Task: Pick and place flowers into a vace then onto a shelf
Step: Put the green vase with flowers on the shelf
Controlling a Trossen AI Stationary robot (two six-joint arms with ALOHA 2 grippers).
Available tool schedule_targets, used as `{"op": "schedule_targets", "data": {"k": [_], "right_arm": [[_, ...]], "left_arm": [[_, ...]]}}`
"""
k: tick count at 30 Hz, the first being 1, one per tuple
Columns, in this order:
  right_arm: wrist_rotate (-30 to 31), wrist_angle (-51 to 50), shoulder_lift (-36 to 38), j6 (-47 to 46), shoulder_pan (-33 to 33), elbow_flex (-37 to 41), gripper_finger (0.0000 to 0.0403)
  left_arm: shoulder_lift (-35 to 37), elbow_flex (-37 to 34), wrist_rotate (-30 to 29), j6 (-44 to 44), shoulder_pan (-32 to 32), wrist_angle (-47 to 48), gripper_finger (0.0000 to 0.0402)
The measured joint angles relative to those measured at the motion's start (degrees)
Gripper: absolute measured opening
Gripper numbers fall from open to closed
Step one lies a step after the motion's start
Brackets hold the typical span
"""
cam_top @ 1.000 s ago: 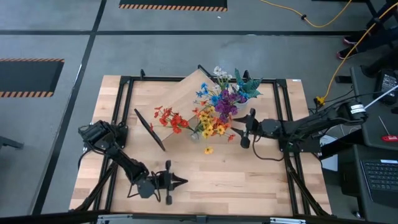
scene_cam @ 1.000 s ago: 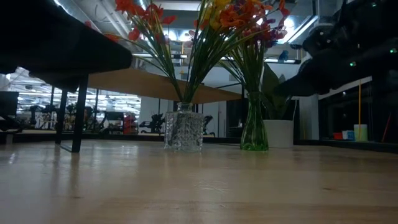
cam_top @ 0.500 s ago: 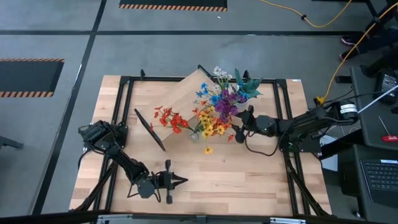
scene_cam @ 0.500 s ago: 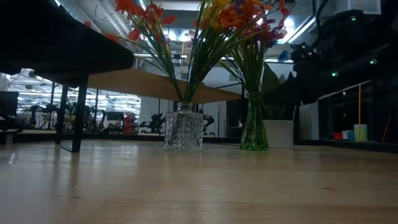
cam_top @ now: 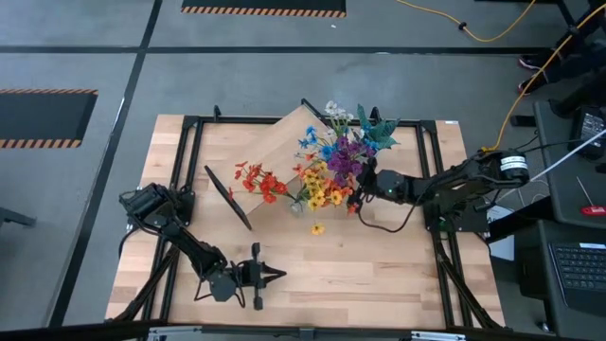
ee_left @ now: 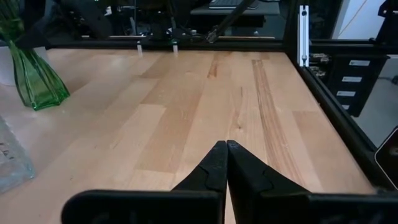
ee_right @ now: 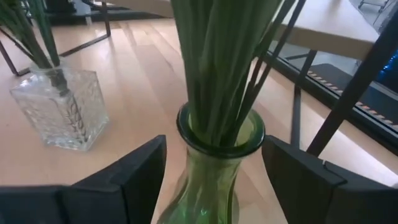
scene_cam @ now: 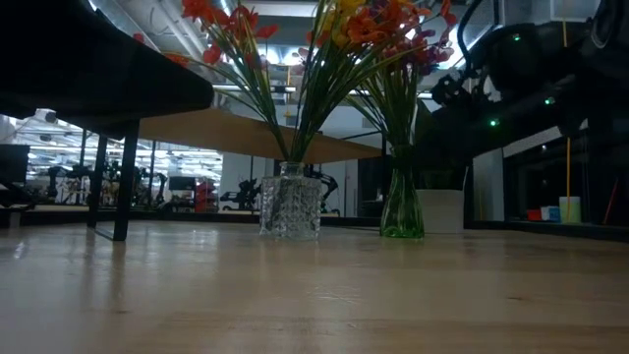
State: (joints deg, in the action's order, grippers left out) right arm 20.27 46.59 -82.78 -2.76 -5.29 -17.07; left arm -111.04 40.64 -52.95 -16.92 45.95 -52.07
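The flowers (cam_top: 327,169) stand in two vases on the table, in front of the shelf (cam_top: 280,142). A clear cut-glass vase (scene_cam: 290,206) holds the red, orange and yellow sprays. A green glass vase (scene_cam: 401,202) holds the purple, blue and white ones. My right gripper (cam_top: 364,186) is open, and in the right wrist view its fingers (ee_right: 140,171) stand on either side of the green vase's neck (ee_right: 219,134) without plainly touching it. My left gripper (cam_top: 272,276) is shut and hovers near the table's near edge, far from both vases.
The shelf plank (scene_cam: 246,133) on black legs (scene_cam: 125,182) sits askew behind the vases. A spiky green plant (cam_top: 377,133) in a white pot (scene_cam: 442,210) stands just beyond the green vase. One yellow bloom (cam_top: 317,228) hangs out over the table. Bare wood (ee_left: 211,106) stretches ahead of the left gripper.
My right gripper has moved toward the table's left and slightly toward the far edge. It has closed in on the green vase until its fingers flank the neck. The vases and flowers have stayed put.
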Motion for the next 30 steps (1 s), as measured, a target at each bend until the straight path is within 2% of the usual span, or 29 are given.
{"op": "schedule_targets", "data": {"k": [6, 9, 13, 19, 30], "right_arm": [[0.0, 2.2, 0.0, 0.4, -0.2, -0.1, 0.0265], [0.0, 2.3, 0.0, 1.1, -0.2, -0.1, 0.0252], [0.3, 2.3, -0.4, 0.4, -0.2, -0.1, 0.0206], [1.2, 5.8, -2.0, 1.9, -0.2, 0.0, 0.0108], [2.4, 10.1, -1.3, 3.8, -0.2, 0.0, 0.0108]], "left_arm": [[0.0, 0.0, 0.0, 0.1, 0.0, 0.1, 0.0002], [0.0, 0.0, 0.0, 0.1, 0.0, 0.2, 0.0003], [0.0, 0.0, -0.1, 0.2, 0.0, 0.5, 0.0002], [0.0, 0.0, -1.3, 0.1, 0.0, 0.5, 0.0002], [0.0, 0.0, -1.4, -0.4, 0.1, 0.4, 0.0003]]}}
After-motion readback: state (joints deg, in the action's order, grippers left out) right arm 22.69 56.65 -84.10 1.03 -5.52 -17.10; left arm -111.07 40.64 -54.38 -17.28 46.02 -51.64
